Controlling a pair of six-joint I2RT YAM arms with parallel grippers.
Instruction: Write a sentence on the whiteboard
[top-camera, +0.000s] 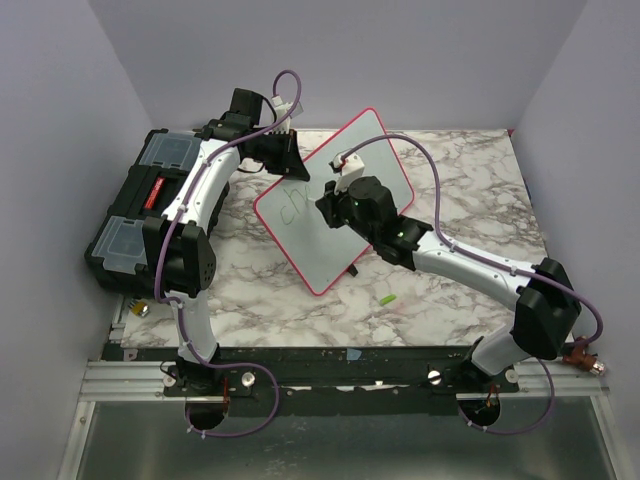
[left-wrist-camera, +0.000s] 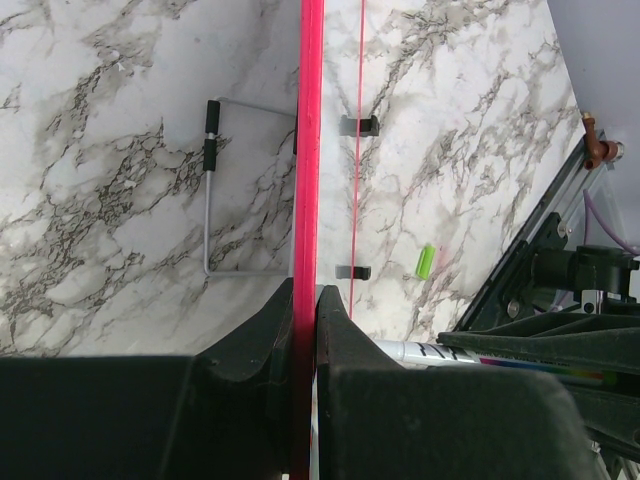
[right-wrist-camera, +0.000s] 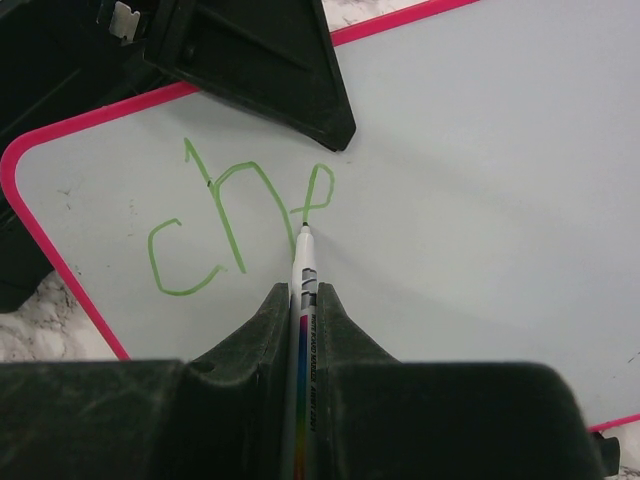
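Whiteboard (right-wrist-camera: 480, 180) edge pinched between left fingers (left-wrist-camera: 262, 340); right fingers (right-wrist-camera: 262, 325) clamp marker (right-wrist-camera: 304, 268).

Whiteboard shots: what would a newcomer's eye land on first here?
First, the bright green letters, "ch" and an unfinished loop, on the pink-rimmed whiteboard at the table's middle. The marker tip sits at that loop, gripped in the right pincer. Next, the left pincer is shut on the board's upper edge, and the black toolbox lies at the left.
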